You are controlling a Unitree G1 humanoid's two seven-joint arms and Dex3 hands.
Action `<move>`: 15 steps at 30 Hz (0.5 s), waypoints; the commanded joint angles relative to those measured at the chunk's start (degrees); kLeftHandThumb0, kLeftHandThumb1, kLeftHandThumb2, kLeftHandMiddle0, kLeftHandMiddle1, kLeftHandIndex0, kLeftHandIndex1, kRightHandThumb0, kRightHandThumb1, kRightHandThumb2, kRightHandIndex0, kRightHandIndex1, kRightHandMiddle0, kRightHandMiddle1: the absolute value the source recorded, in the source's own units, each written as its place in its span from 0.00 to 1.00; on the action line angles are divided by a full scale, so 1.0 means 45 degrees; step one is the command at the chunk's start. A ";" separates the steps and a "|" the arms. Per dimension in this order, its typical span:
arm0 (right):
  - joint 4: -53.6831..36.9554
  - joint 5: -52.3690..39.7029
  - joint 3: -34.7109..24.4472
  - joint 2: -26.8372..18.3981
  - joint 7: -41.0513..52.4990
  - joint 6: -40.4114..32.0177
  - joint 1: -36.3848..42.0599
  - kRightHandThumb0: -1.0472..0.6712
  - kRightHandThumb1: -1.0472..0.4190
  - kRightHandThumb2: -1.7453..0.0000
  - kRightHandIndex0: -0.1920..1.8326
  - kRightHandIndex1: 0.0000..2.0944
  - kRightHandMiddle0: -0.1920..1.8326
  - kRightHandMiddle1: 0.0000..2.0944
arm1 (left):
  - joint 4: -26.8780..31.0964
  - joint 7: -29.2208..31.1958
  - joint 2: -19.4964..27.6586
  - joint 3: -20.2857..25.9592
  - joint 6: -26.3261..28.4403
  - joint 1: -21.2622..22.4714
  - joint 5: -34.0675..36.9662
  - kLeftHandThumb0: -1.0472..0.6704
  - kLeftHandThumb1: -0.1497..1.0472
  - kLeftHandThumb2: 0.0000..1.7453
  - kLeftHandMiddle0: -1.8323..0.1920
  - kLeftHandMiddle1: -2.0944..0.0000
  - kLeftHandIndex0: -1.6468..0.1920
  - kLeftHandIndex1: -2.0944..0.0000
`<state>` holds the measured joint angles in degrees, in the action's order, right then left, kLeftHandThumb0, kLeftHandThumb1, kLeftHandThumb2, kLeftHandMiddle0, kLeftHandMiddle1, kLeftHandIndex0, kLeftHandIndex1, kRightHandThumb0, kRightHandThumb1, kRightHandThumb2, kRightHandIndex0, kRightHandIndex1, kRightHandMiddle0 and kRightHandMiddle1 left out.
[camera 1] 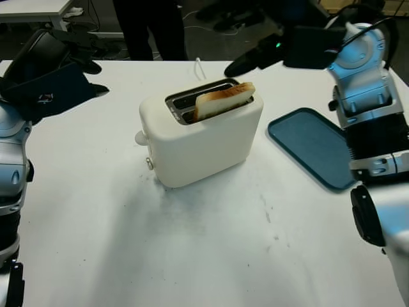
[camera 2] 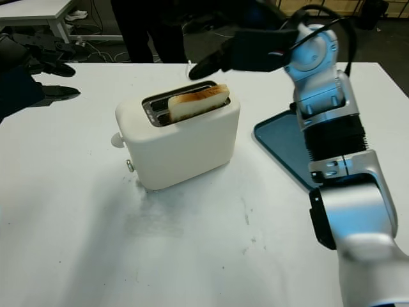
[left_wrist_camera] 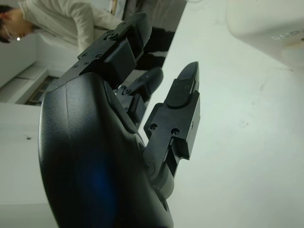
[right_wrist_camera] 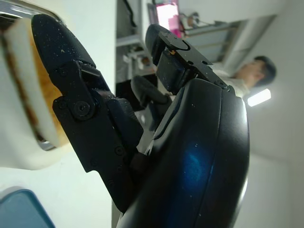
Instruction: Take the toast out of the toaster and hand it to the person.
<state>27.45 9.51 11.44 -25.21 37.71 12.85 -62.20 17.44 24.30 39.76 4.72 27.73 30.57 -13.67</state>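
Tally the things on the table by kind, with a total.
Toaster: 1
Toast: 1, standing in the toaster's slot
Tray: 1, blue
Total: 3

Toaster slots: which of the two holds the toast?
The slot nearer the robot holds the toast; the toaster's far slot looks empty.

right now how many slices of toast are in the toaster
1. A single slice of toast stands in the near slot of the white toaster. The far slot looks empty, though a slice sunk deep inside could be hidden.
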 commanded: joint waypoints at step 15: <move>0.0511 0.0859 0.0493 0.0445 -0.0458 0.0228 0.0951 0.16 0.26 1.00 0.21 0.45 0.41 0.04 | 0.0028 0.0033 -0.0018 -0.0129 0.0116 0.0055 0.0026 0.66 0.85 0.00 0.66 0.69 0.50 1.00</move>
<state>29.05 12.84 13.46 -23.56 36.46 13.73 -58.73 17.33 24.33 39.76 4.43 27.64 30.57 -13.62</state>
